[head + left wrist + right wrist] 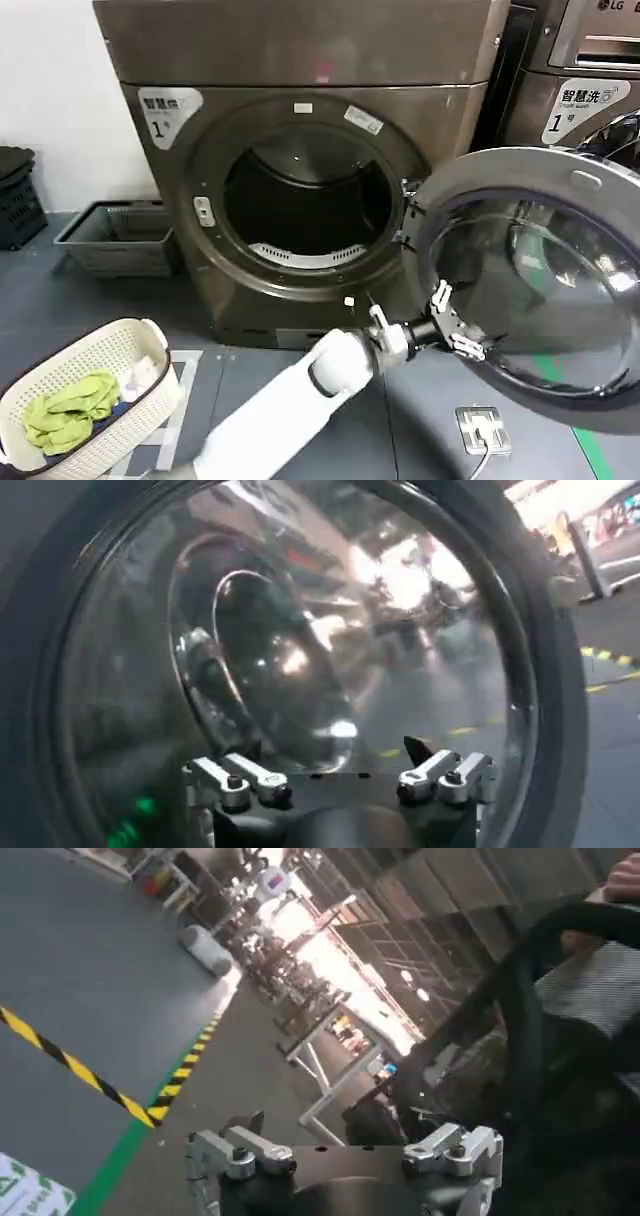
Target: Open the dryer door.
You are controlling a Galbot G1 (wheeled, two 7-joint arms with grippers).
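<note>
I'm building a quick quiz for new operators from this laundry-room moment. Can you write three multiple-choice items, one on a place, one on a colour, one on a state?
1. Where is the left gripper?
A. inside the drum
B. at the inner side of the dryer door
C. over the basket

2. What colour is the cloth in the white basket?
A. red
B. yellow-green
C. black

3. What state is the dryer door in?
A. swung open
B. shut
C. taken off

Answers:
1 B, the fingers sit right against the glass bowl.
2 B, the head view shows yellow-green cloth.
3 A, the drum opening is exposed and the door hangs out to one side.
</note>
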